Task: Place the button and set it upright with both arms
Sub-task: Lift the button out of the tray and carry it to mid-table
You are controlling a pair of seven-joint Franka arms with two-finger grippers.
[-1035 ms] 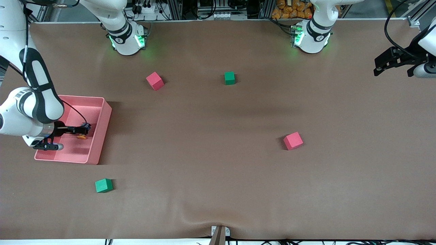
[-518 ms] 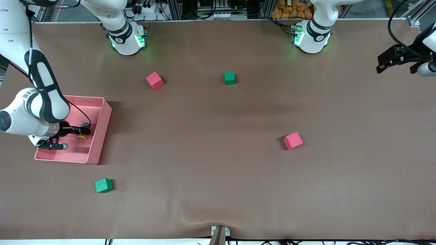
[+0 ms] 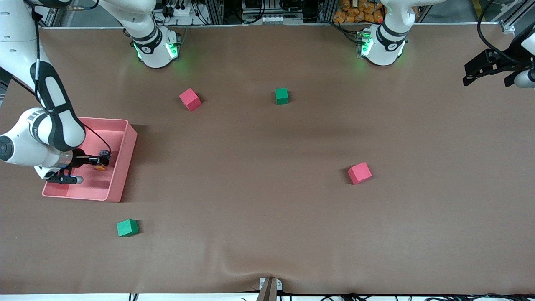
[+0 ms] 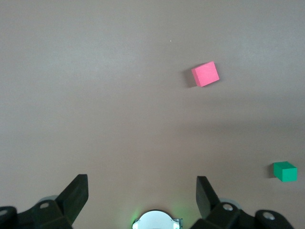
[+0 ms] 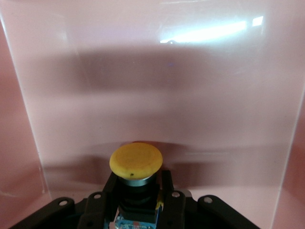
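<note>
Gripping the button (image 5: 136, 164) by its body inside the pink tray (image 3: 125, 154), the right gripper (image 3: 101, 160) should lift straight, clearing the wall, while the left gripper (image 4: 143, 193) waits spread wide above the table.

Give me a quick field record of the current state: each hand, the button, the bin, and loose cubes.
right hand: inside the pink bin, shut on the button
button: yellow cap showing between the fingers
left hand: open, waiting over the left arm's end of the table
red cubes: two, and
green cubes: two, and
</note>
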